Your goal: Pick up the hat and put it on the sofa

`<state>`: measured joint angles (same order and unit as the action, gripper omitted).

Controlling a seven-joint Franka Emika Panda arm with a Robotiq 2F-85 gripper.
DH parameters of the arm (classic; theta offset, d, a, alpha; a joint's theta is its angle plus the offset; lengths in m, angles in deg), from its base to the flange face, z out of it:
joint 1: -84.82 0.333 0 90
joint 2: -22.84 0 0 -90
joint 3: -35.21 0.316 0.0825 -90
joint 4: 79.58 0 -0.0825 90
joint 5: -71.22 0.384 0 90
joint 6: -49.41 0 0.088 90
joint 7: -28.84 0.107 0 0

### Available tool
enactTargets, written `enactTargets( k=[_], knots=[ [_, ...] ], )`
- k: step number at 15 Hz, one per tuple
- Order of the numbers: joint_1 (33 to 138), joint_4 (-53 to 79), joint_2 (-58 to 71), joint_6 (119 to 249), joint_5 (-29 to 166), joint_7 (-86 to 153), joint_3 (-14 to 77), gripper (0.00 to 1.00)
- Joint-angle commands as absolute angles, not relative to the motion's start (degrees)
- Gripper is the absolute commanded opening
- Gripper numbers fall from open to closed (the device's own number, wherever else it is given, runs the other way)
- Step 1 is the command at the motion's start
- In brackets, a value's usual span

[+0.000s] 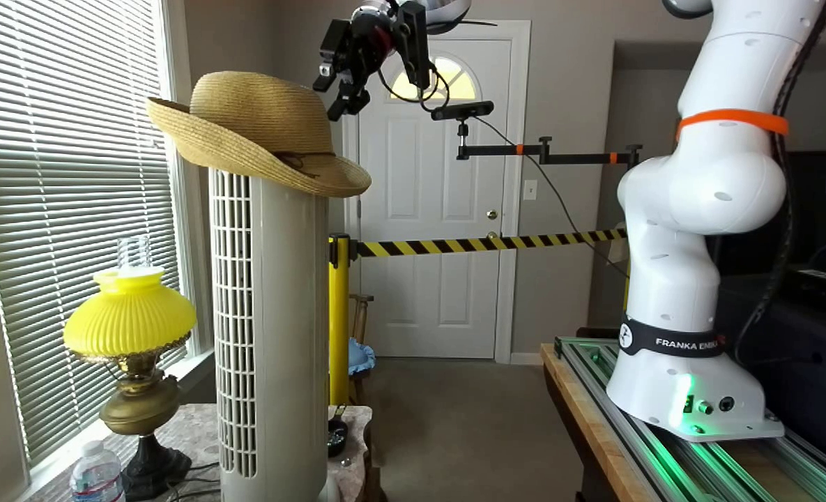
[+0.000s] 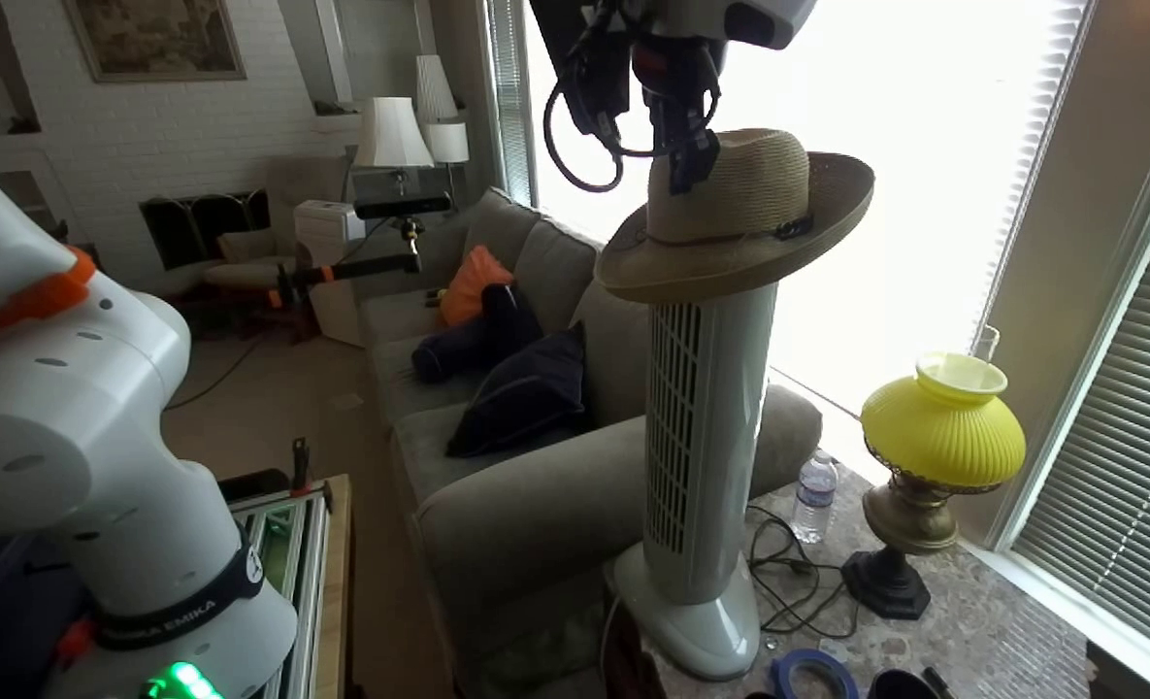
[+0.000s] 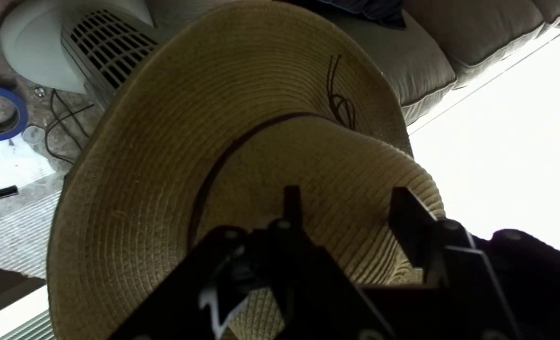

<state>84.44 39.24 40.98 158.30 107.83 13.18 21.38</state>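
Observation:
The tan straw hat [image 1: 259, 118] sits brim-down and tilted on top of a tall tower fan [image 1: 291, 314]. It also shows in an exterior view [image 2: 730, 194] and fills much of the wrist view [image 3: 176, 141]. My gripper [image 1: 330, 99] is beside and slightly above the crown, pointing toward it. In the wrist view my gripper [image 3: 346, 191] is open, its two fingertips apart with the crown beyond them and nothing between them. Contact with the hat cannot be told. The grey sofa [image 2: 536, 485] stands behind the fan; part of it shows in the wrist view [image 3: 421, 61].
A yellow-shaded lamp [image 1: 130, 317] and a water bottle [image 2: 814, 497] stand on the marble-topped table [image 2: 982, 621] by the fan. Blue tape [image 2: 812, 670] and cables lie there too. Dark pillows [image 2: 526, 393] and an orange pillow [image 2: 476, 284] lie on the sofa. Window blinds [image 1: 71, 174] are close by.

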Motion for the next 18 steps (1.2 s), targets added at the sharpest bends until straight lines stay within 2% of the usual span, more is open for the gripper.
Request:
enactTargets(
  k=[1,5,7,8,9,11,12,14,15,18],
  knots=[
    [82.9,38.4,40.1,159.4,108.7,14.6,23.1,0.51],
    [81.7,37.2,40.0,159.0,107.8,17.9,23.4,0.69],
    [81.0,35.9,39.7,158.5,107.9,20.1,23.3,0.69],
    [80.7,35.3,39.6,158.6,107.6,21.2,23.4,0.71],
    [80.4,34.5,39.3,158.4,107.2,22.4,23.4,0.61],
    [80.2,32.8,38.5,158.3,107.0,24.4,23.7,0.57],
    [80.1,32.2,38.1,158.4,106.8,25.4,24.0,0.51],
    [80.1,31.2,37.1,158.8,106.2,27.6,24.8,0.53],
    [80.1,30.8,36.6,159.2,105.4,28.8,25.3,0.51],
    [80.1,29.8,35.0,159.2,103.5,31.7,26.5,0.55]
  ],
)
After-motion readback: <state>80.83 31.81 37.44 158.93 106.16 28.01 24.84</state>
